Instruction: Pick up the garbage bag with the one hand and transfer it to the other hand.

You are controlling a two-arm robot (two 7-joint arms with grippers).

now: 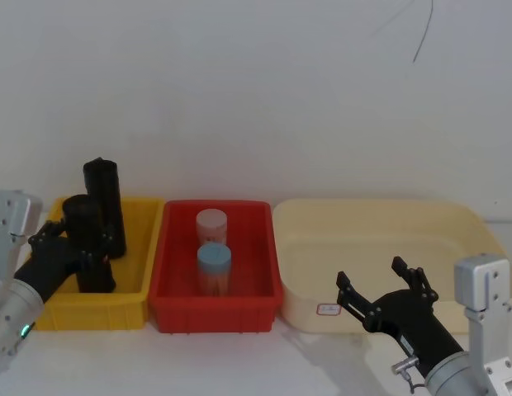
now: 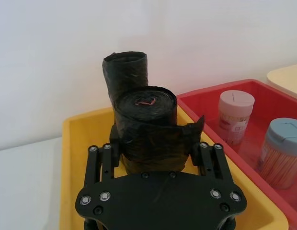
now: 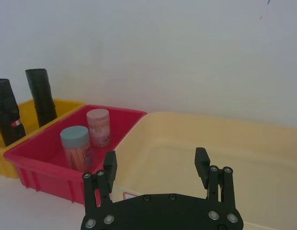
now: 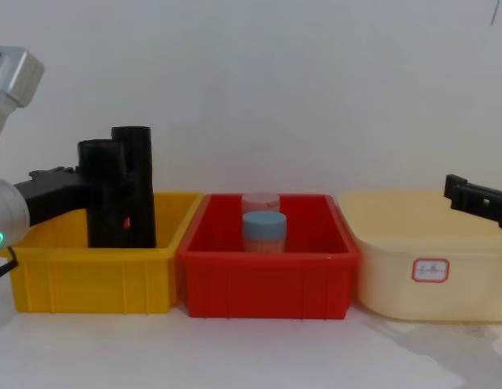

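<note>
The garbage bag [image 1: 82, 223], a thick lumpy black roll, stands upright in the yellow bin [image 1: 128, 305]. My left gripper [image 1: 77, 250] reaches in from the left and is closing on it. In the left wrist view the fingers [image 2: 115, 143] stand on both sides of the garbage bag [image 2: 146, 120]. From the chest, the left gripper [image 4: 82, 185] meets the garbage bag [image 4: 104, 194] partway up its height. My right gripper [image 1: 376, 285] hovers open and empty over the front rim of the cream tub [image 1: 454, 223], also seen as the right gripper [image 3: 155, 165] and the right gripper [image 4: 476, 198].
A slimmer black roll [image 1: 103, 202] stands just behind the garbage bag in the yellow bin. The red bin [image 1: 260, 301] in the middle holds a blue-lidded jar [image 1: 214, 266] and a pink-lidded jar [image 1: 211, 224]. A white wall backs the three bins.
</note>
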